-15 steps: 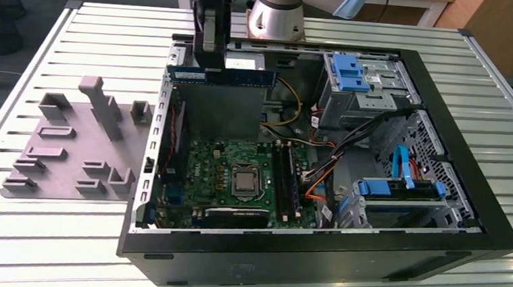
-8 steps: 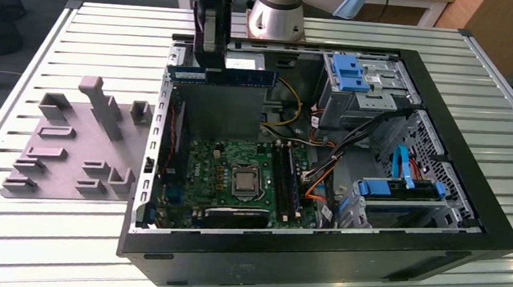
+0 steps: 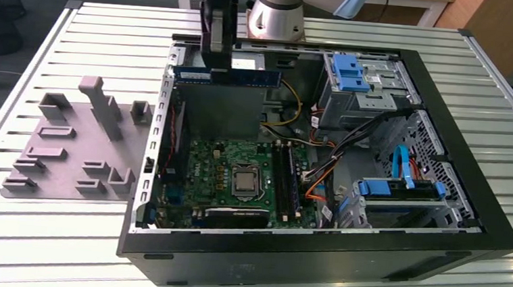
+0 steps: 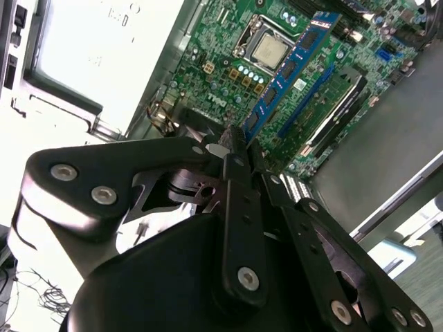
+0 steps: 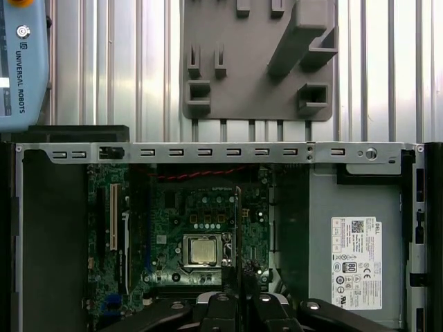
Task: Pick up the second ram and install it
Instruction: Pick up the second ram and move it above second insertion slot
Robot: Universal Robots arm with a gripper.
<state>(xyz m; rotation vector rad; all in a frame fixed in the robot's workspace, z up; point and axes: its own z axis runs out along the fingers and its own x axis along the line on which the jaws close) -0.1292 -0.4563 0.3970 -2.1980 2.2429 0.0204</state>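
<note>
A: Which step was this?
B: The pick looked done, the install not. The tool (image 3: 216,65) was clamped on the second ram (image 3: 228,76), with its jaws pinched onto the board.

A: Where was the stick?
B: It was in the air, held level over the rear part of the open computer case (image 3: 466,247). It was well apart from the motherboard (image 3: 228,165) and touched no slot. The second wrist view had it running out from the tool over the CPU (image 4: 271,48), chips facing the camera.

A: And the slots?
B: The memory slots (image 3: 288,179) sat just beside the CPU, on the exterior view's right. One seemed to carry a stick, but he couldn't tell for sure. The held stick lay crosswise to them.

A: What would seating call for?
B: His judgement was that the long edge should be parallel to a free slot and centred over it. The notch would have to match the key and the latches be open. Then it would need a straight, even press, because a tilt could jam one end.

A: Anything else?
B: A grey fixture plate (image 3: 66,150) lay on the slatted desk (image 3: 51,237), beside the case on the exterior view's left.
</note>
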